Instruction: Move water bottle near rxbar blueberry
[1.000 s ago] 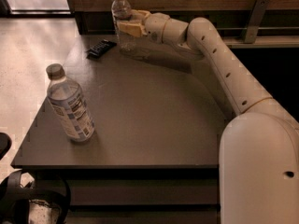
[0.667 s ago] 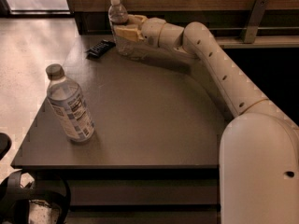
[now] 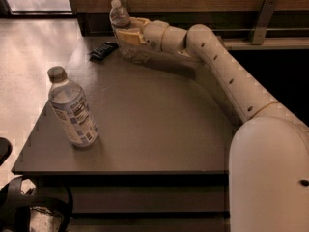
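Matte table (image 3: 159,120) rear: tool (image 3: 127,35) grips ribbed water bottle (image 3: 119,17).

The cream tool (image 3: 126,36) grips the clear, white-capped water bottle (image 3: 119,17) beside the dark rxbar blueberry (image 3: 103,50).

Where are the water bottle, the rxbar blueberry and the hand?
water bottle (image 3: 119,19): camera view, clear shoulder below cap.
rxbar blueberry (image 3: 103,50): camera view, wrapper's middle.
hand (image 3: 123,36): camera view, between fingertips gripping bottle.
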Motion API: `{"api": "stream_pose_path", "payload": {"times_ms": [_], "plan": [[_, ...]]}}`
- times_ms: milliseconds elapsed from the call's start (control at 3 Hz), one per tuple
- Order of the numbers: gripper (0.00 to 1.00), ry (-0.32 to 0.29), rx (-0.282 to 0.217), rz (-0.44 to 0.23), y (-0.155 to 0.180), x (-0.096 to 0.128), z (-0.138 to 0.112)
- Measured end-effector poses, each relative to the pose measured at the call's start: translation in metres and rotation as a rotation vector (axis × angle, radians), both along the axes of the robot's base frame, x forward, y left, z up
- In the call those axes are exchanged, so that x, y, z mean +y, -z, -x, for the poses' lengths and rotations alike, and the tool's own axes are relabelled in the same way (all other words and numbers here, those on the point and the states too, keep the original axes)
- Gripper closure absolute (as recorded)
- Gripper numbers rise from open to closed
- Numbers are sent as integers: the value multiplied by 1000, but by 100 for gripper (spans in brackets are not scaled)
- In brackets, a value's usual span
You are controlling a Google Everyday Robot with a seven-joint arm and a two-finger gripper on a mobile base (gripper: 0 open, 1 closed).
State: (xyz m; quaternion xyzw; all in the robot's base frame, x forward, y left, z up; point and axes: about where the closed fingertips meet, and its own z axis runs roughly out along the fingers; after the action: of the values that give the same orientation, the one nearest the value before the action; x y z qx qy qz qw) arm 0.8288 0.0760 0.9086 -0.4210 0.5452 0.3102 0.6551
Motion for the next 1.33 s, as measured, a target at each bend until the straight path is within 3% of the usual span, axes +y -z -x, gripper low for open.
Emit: {"api": "stream_pose_path", "payload": {"times_ms": [1333], "plan": [[100,2,1,4,-3,0,0]]}}
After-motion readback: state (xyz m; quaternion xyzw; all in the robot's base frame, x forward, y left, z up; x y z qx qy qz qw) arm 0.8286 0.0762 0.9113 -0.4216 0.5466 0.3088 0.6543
